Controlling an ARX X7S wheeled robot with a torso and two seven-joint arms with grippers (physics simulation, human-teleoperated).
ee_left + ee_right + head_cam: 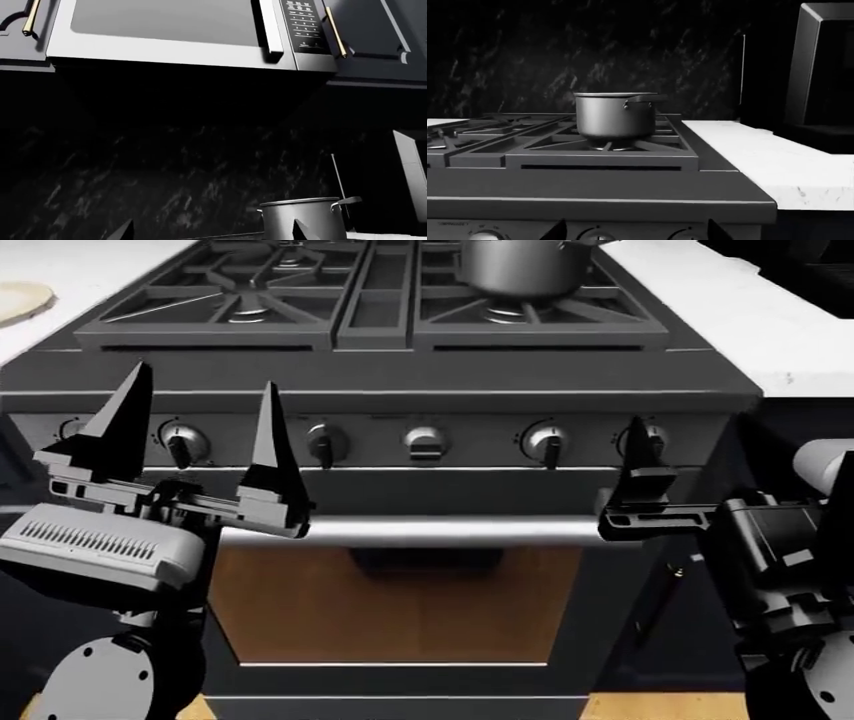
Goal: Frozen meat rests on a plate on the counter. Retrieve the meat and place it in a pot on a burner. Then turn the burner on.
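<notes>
Hovering low in front of the stove, L gripper [200, 430] points fingers up, spread wide, empty. R gripper [638, 475] also upright near the knobs [424, 443]; shows edge-on, can't tell if open, holds nothing visible. 6 knobs in a row. 1 pot [518, 265] upright on back-right burner [514, 308], handle toward right counter [747, 310]. Plate [20, 300] edge on left counter; meat not visible.

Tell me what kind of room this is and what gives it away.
A home kitchen, in a simulator's render. A gas stove with grates and front knobs stands between white marble-look counters, a steel pot sits on a burner, and a microwave hangs among dark cabinets above.
</notes>
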